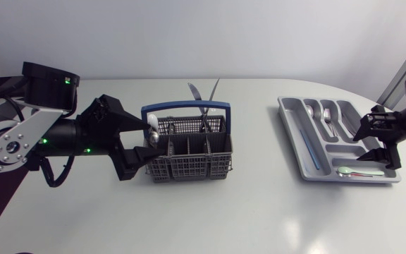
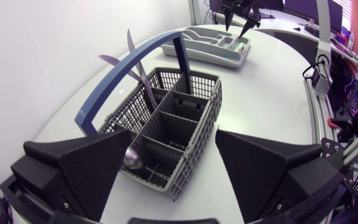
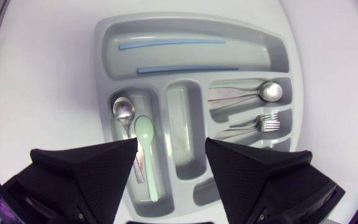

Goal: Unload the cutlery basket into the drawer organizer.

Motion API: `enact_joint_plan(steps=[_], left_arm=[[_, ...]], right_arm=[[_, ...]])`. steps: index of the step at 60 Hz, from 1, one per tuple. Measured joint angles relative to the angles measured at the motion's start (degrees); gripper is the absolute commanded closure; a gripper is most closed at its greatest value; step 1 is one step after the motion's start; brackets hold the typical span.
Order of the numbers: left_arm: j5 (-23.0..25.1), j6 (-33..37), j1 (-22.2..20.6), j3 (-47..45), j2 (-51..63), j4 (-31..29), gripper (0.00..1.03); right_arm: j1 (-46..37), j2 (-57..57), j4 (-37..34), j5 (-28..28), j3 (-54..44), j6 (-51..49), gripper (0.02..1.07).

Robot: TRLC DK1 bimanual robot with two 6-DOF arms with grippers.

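The grey mesh cutlery basket with a blue handle (image 1: 189,166) is sitting centre-left, its long axis running left-right, two steel knives (image 1: 203,99) pointing up. The left tool (image 1: 149,139) is straddling its left end, released. Open white bench (image 1: 259,204) is separating it from the grey plastic drawer organizer (image 1: 291,130) at right, under the released right tool (image 1: 373,147).

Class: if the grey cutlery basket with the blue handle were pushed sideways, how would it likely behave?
The basket probably slides rather than tips: it looks low and wide on a smooth table. Its mesh walls suggest light, fairly stiff plastic. The knives standing tall inside may lean or rattle.
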Motion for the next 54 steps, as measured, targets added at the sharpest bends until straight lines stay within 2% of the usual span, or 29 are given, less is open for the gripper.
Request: enact_joint_plan(steps=[18, 27, 34, 41, 54], left_arm=[[0.0, 0.0, 0.1, 0.0, -1.6, -0.5, 0.08], [-0.2, 0.2, 0.9, 0.0, -1.6, -0.5, 0.08], [-0.4, 1.3, 3.1, 0.0, -1.6, -0.6, 0.08], [-0.4, 2.6, 5.5, 0.0, -1.6, -0.6, 0.08], [0.0, 4.7, 9.1, -0.6, -1.6, -0.5, 0.08]], right_arm=[[1.7, -10.1, -8.0, -8.5, -2.3, 6.6, 0.2], [8.7, -15.9, -8.3, -12.3, -6.1, 14.8, 0.2], [15.9, -20.6, -8.0, -14.3, -9.1, 22.8, 0.2], [24.8, -24.1, -5.6, -14.9, -10.5, 33.6, 0.2], [42.6, -25.8, 6.4, -14.7, -10.5, 56.7, 0.2]])
